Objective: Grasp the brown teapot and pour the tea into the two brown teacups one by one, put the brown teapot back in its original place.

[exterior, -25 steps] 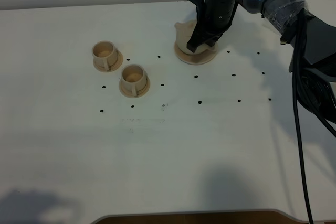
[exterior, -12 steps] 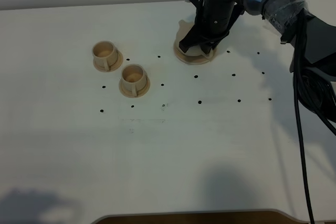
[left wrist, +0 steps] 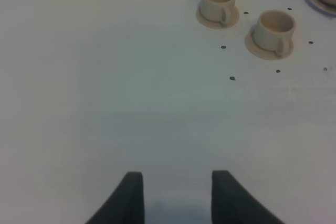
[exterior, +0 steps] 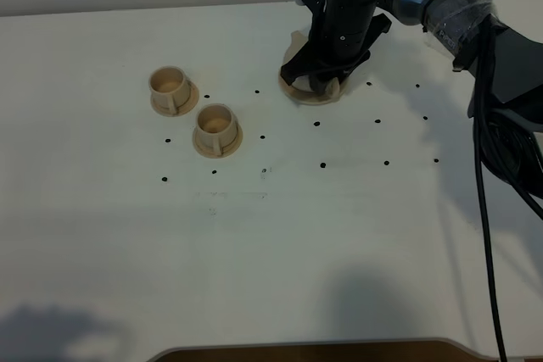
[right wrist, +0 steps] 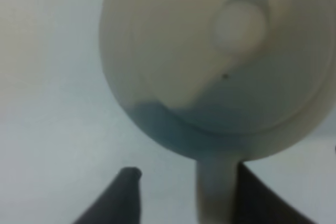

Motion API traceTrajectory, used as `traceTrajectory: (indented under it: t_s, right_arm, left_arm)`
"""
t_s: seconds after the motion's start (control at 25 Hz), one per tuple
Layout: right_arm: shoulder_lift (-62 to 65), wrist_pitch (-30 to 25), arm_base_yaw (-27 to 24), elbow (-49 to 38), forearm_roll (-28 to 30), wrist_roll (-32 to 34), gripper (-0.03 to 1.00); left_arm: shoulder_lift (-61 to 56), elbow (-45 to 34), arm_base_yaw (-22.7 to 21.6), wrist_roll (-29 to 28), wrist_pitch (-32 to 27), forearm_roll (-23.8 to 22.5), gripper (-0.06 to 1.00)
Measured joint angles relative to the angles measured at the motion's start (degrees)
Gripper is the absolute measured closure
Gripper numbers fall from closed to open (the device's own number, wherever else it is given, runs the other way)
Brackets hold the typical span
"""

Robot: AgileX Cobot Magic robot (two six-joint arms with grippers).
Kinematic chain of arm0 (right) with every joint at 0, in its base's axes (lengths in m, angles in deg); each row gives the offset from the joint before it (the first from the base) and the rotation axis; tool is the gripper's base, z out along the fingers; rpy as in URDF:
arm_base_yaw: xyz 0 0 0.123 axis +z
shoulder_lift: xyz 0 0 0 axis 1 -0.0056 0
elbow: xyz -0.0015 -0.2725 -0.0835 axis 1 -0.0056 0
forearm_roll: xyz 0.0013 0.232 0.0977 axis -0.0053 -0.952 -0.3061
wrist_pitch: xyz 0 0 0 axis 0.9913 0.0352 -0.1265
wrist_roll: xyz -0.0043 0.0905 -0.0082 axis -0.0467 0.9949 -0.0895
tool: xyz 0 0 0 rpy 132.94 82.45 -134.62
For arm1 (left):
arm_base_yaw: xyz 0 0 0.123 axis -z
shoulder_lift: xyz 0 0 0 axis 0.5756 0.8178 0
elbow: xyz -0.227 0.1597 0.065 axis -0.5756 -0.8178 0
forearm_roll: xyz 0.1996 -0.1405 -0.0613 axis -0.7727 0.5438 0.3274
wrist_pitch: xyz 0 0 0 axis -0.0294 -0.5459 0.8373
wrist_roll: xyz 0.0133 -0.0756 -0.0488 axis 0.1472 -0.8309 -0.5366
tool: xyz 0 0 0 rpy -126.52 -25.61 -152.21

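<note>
- Brown teapot (exterior: 296,53) sits at far side of table (exterior: 271,243), right of centre, on its saucer (exterior: 299,93). Mostly hidden under right arm in high view.
- Right gripper (right wrist: 186,184) is low over pot, jaws apart & straddling loop handle (right wrist: 216,195): one finger against it, the other w/ a gap. Not clamped.
- Left gripper (left wrist: 177,198) spread, holding nothing, over bare table at near left, well apart from everything.
- Handling, prob.: ceramic, so stiff, smooth, chips easily. If full, heavy-ish w/ weight out in the belly, so it'll want to swing about the thin handle. Take handle squarely & firmly.
- Knobbed lid (right wrist: 239,27) is on; tea not visible. Can't tell if lid is loose, so tilt slow.
- Far teacup (exterior: 170,86) & near teacup (exterior: 216,127) lie left of pot & nearer, just beside each other. Small, light, easy to knock.
- Room: far table edge is near behind pot. Open tabletop btw pot & cups, only black dots there. Cables hang at right.
</note>
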Motion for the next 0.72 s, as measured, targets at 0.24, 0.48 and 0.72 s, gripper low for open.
traceTrajectory:
  t_s: [0.24,0.48,0.72]
  right_arm:
    - [0.00,0.21,0.12,-0.77,-0.12,0.87,0.46]
    - [0.00,1.65,0.31,-4.17,-0.06,1.53,0.46]
    - [0.27,1.78,0.38,-4.58,0.00,1.80,0.46]
  left_arm:
    - [0.00,0.00,0.00,0.00,0.00,0.00,0.61]
    - [0.00,0.00,0.00,0.00,0.00,0.00,0.61]
    - [0.00,0.00,0.00,0.00,0.00,0.00,0.61]
